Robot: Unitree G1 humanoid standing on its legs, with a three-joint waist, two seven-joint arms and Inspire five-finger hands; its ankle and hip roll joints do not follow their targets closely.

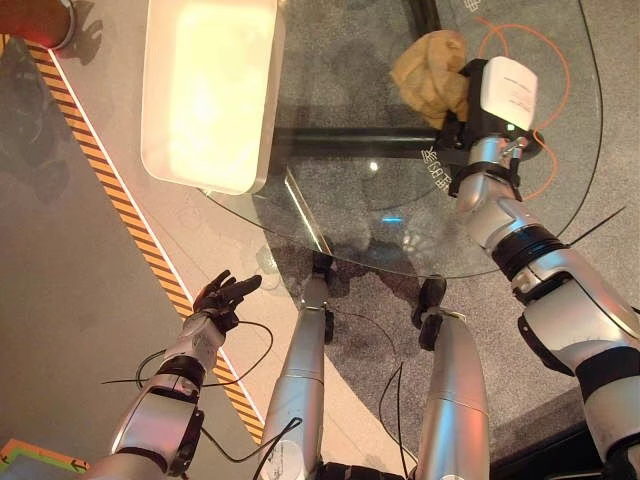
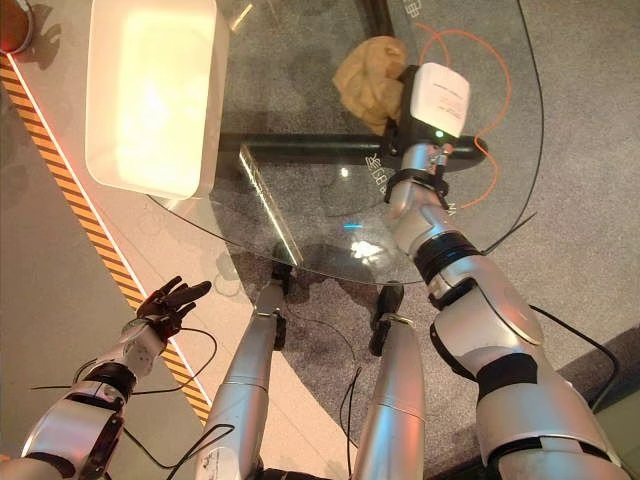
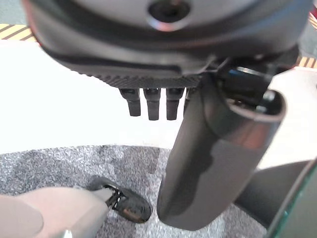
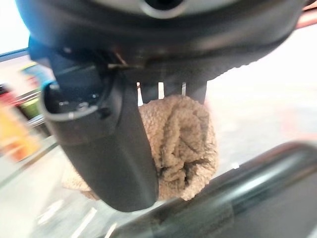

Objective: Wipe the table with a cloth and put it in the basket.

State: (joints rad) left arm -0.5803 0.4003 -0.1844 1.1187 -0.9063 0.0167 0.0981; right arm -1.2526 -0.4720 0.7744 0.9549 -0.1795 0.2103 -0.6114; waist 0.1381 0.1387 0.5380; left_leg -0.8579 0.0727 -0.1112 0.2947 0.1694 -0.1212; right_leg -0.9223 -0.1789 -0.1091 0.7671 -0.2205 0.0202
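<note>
Right hand (image 4: 119, 148) is out over the glass table (image 1: 400, 240), fingers and thumb curled around the tan cloth (image 1: 432, 72); wrist view shows the cloth bunched between thumb and finger row, so it's a wrap grip, not a flat-palm press. Cloth sits wadded on the glass near the table's far side, just beyond the dark frame bar under the top. Bunched grip probably trades contact area for control, so it's ok for dragging but covers a narrow swath per pass. White basket (image 1: 210, 90) sits on the table's left part, well apart from the cloth, its near corner over the table edge. Likely parked there so the drop-off is a single sweep left. Left hand (image 1: 222, 296) hangs at about table level off the left edge, fingers spread and relaxed, holding nothing. Looks idle. Judging from this, wiping is in hand and basket drop not yet done.
</note>
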